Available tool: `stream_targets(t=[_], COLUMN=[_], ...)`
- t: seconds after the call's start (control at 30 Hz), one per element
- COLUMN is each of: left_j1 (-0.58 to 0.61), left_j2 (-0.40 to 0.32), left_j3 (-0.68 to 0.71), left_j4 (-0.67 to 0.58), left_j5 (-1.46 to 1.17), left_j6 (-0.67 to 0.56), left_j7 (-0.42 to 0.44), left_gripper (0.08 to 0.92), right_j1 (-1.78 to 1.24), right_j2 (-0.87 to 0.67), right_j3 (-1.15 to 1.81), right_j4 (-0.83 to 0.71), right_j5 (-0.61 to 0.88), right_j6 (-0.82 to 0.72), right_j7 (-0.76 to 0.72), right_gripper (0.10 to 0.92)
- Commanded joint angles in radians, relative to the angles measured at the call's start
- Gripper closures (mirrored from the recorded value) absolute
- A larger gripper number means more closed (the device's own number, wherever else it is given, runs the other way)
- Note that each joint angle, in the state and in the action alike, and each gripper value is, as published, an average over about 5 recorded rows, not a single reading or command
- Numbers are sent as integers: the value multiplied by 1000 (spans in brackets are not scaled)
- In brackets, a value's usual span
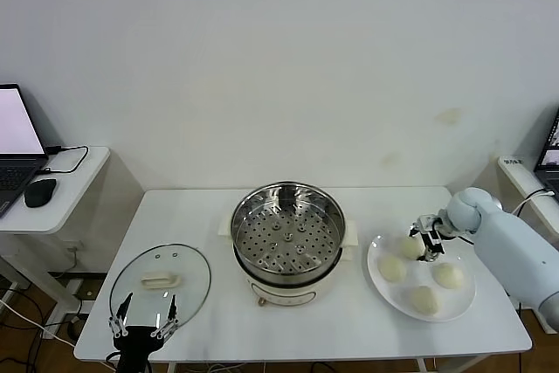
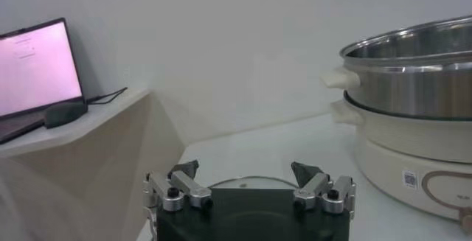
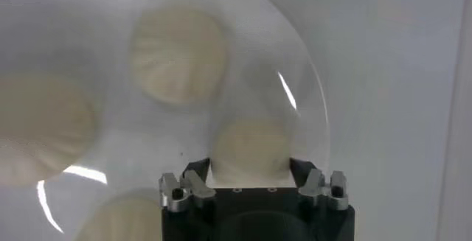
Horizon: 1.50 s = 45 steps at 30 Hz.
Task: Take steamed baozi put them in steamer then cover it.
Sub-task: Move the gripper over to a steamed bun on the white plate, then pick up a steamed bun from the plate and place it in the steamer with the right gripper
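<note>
Right gripper (image 3: 250, 167) is reaching down onto the white plate (image 1: 377, 279) at the table's right end, its fingers (image 3: 196, 177) sitting against both sides of one steamed baozi (image 3: 249, 145), narrowed around it; the bun is resting on the plate, not lifted. Three more buns are lying on the same plate. The steamer (image 1: 287, 242) is standing uncovered at table centre, tray bare. The cover (image 1: 161, 281) is lying flat at the left. Left gripper (image 1: 142, 319) is hovering at the cover's near edge, fingers spread wide, holding nothing.
</note>
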Motion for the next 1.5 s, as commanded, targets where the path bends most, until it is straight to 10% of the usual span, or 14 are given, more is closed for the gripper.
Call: stream_targets(t=[0.03, 0.93, 1.5], left_j1=[1, -9, -6], left_j2=[1, 25, 32], left_j3=[0, 8, -26], left_j4=[-1, -11, -27], left_j5=[0, -15, -45], left_j6=[0, 0, -1], left_j7=[-1, -2, -2], left_gripper=[177, 177, 177], right_j1=[2, 490, 845], right_j2=[7, -200, 150], right_j3=[-4, -367, -733], right_j4=[-10, 247, 319], right_j5=[-4, 432, 660], right_j6=[0, -46, 17], right_j7=[-4, -31, 88], right_gripper=[389, 439, 431])
